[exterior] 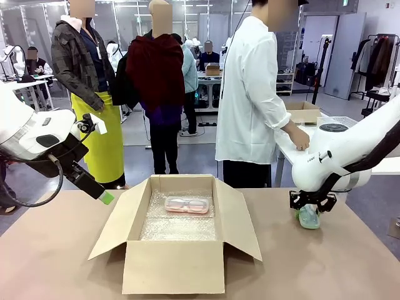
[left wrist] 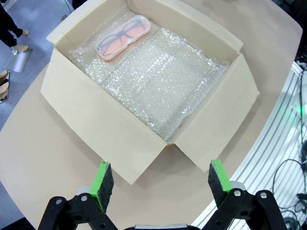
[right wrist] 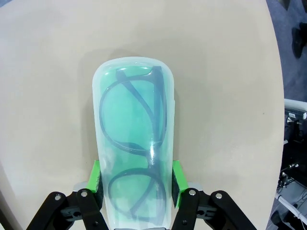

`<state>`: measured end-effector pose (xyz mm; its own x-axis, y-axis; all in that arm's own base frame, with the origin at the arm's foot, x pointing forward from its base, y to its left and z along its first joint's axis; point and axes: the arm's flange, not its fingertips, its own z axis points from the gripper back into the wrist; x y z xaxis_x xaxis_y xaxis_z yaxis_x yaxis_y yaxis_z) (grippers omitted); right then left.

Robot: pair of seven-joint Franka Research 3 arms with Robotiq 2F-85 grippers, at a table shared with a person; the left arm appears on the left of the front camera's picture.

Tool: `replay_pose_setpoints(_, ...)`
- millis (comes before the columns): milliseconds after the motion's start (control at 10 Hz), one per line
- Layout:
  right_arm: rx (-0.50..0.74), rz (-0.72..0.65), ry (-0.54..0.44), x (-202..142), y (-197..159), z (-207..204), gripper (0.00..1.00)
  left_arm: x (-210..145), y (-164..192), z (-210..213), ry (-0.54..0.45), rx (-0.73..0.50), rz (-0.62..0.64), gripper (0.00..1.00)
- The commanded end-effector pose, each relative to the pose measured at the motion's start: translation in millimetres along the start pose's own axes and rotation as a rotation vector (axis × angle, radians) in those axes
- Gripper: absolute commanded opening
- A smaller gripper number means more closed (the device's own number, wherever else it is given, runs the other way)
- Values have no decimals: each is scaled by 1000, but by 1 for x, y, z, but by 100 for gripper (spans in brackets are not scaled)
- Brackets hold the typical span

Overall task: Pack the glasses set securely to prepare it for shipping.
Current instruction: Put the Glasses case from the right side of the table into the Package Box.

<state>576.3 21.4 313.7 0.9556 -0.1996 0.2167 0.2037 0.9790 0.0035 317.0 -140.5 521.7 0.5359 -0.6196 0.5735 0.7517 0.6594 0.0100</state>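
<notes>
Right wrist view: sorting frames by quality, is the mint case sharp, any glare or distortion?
Right wrist view: mint green case sharp, faint central sheen, table edge bowed by wide lens. Left wrist view: bubble wrap glints, pink case clear.

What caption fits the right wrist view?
Right claw shut on the mint green glasses case on the table.

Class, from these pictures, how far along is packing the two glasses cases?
Done: the pink glasses case lies on bubble wrap inside the open cardboard box. In hand: the right jaws are shut on the mint green case, outside the box. Left: placing it inside and closing the flaps.
</notes>
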Motion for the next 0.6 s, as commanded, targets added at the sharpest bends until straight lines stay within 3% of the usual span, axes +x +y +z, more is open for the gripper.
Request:
replay_pose_setpoints(0,18,22,-10,-3,2,8,28,-1,1,1,-7,-12,-7,100)
replay_pose_setpoints(500,39,304,-16,-27,9,123,28,-1,1,1,-7,-12,-7,100)
